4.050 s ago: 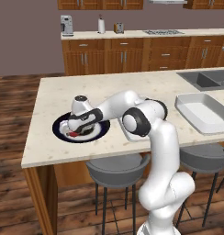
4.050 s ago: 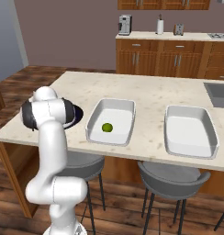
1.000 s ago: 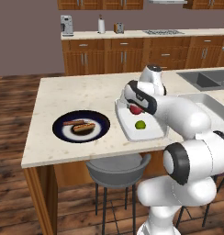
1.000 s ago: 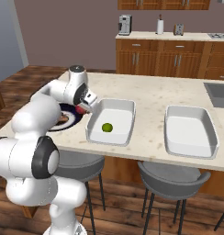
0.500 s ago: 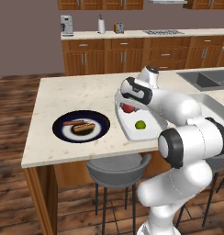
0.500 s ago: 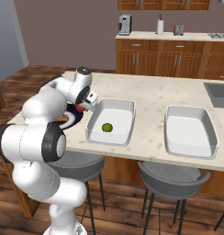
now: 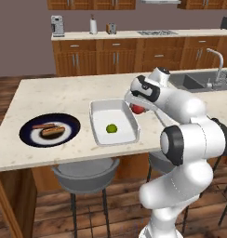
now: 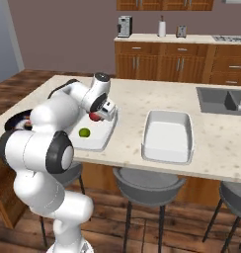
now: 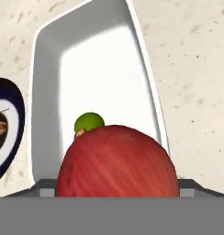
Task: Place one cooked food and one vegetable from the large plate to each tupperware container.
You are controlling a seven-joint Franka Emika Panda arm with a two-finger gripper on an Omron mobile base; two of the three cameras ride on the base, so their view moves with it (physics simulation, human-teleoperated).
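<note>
My gripper point(image 7: 137, 109) point(image 8: 96, 117) is shut on a red round vegetable point(image 9: 116, 160), held a little above the near tupperware container's point(image 7: 129, 122) point(image 8: 105, 134) far right corner. A small green vegetable point(image 7: 111, 128) point(image 8: 84, 132) point(image 9: 89, 123) lies inside that white tray point(image 9: 45, 92). The other tupperware container point(image 8: 168, 136) stands further right with nothing in it. The large plate point(image 7: 69, 126) point(image 9: 13, 133) with its dark rim lies left of the trays and carries a hot dog point(image 7: 52, 131) and a thin sausage point(image 7: 43, 125). My arm covers most of the plate in the right base view.
A sink basin point(image 7: 192, 81) point(image 8: 226, 99) is set into the counter at the far right. Grey stools point(image 7: 85, 174) point(image 8: 148, 185) stand below the counter's front edge. Behind, a back counter carries a coffee machine point(image 7: 57, 25).
The whole scene has slid left in both base views, so the camera moved right. The gripper has carried the red vegetable from over the tray's middle toward its right rim.
</note>
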